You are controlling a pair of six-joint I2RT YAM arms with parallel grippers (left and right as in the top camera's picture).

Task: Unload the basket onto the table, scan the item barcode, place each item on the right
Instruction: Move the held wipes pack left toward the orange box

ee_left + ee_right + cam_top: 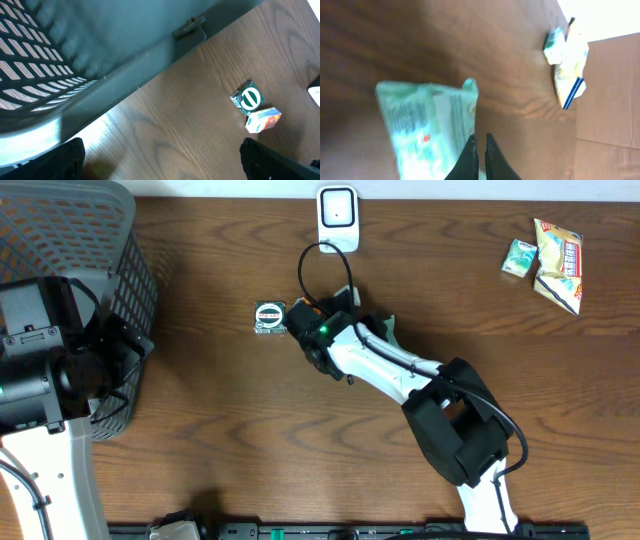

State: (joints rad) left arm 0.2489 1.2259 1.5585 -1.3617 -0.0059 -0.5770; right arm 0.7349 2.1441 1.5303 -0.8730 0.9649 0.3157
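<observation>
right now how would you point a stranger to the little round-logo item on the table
Start at the white scanner at the table's far edge, then drop toward the right gripper. Just left of it lies the small pack, dark green with a white circular logo, unlike the pale packets off in the far right corner.

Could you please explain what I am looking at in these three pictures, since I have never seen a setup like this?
Two robot arms work at a wooden table. One picture looks down from above; the others come from cameras on each wrist. The right gripper is shut on a pale green packet, pinching its edge. The left gripper is open and empty, beside a grey basket. A white scanner stands at the far edge, a small round-labelled item lies mid-table, and two more snack packets lie far right.
</observation>
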